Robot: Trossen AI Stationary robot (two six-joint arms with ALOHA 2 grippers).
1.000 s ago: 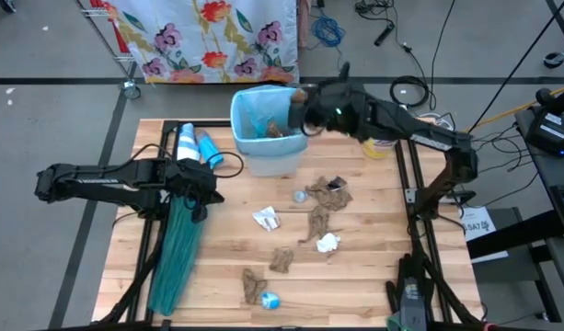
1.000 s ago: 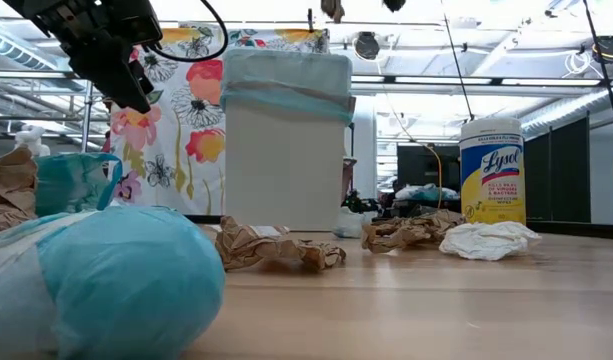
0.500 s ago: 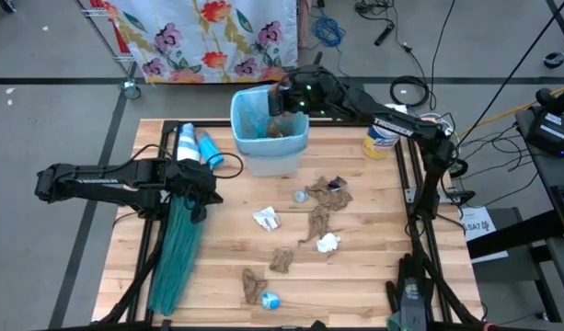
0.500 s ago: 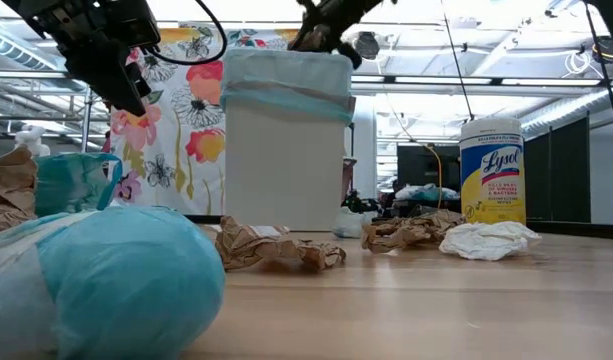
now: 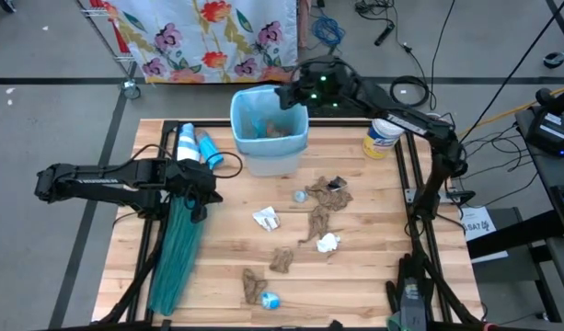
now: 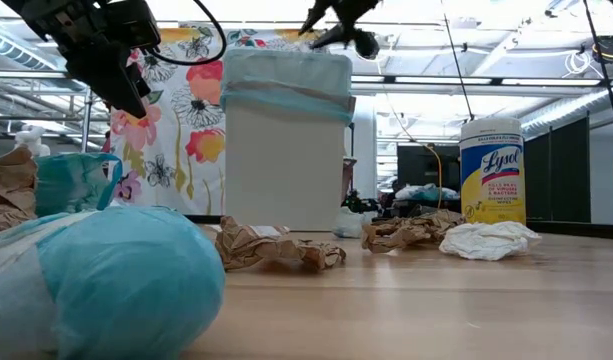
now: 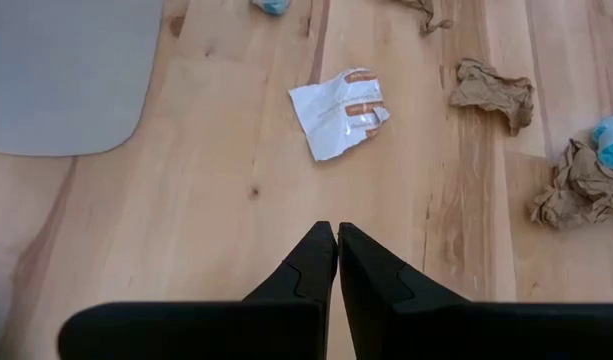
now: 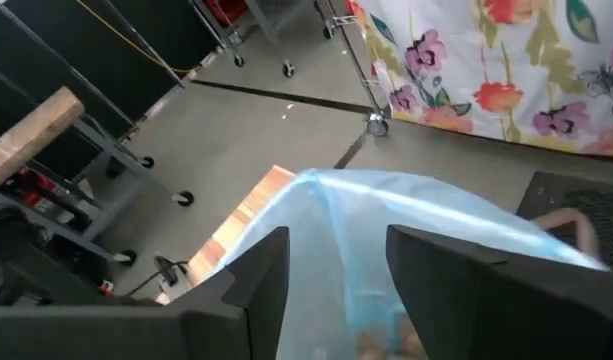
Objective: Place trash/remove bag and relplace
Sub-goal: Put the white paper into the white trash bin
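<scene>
A white bin (image 5: pixel 270 138) lined with the pale-blue bag (image 8: pixel 416 215) stands at the table's far middle, with brown trash (image 5: pixel 278 129) inside. More trash lies on the wood: brown scraps (image 5: pixel 324 189) (image 5: pixel 282 259), a white wad (image 5: pixel 328 243) and a white wrapper (image 7: pixel 341 112). The darker teal bag (image 5: pixel 176 248) lies stretched along the table's left side. My right gripper (image 8: pixel 336 270) hangs open above the bin's far right rim (image 5: pixel 286 92), with nothing between its fingers. My left gripper (image 7: pixel 336 235) is shut and empty, above the table left of centre (image 5: pixel 206 188).
A Lysol canister (image 5: pixel 381 138) stands right of the bin. Two spray bottles (image 5: pixel 195 145) lie to the bin's left. A blue wrapper ball (image 5: pixel 270 300) sits near the front edge. A floral cloth (image 5: pixel 208 37) hangs beyond the far edge.
My right gripper has swung toward the table's far edge over the bin's far rim and has opened. The brown scrap it held is gone from between its fingers.
</scene>
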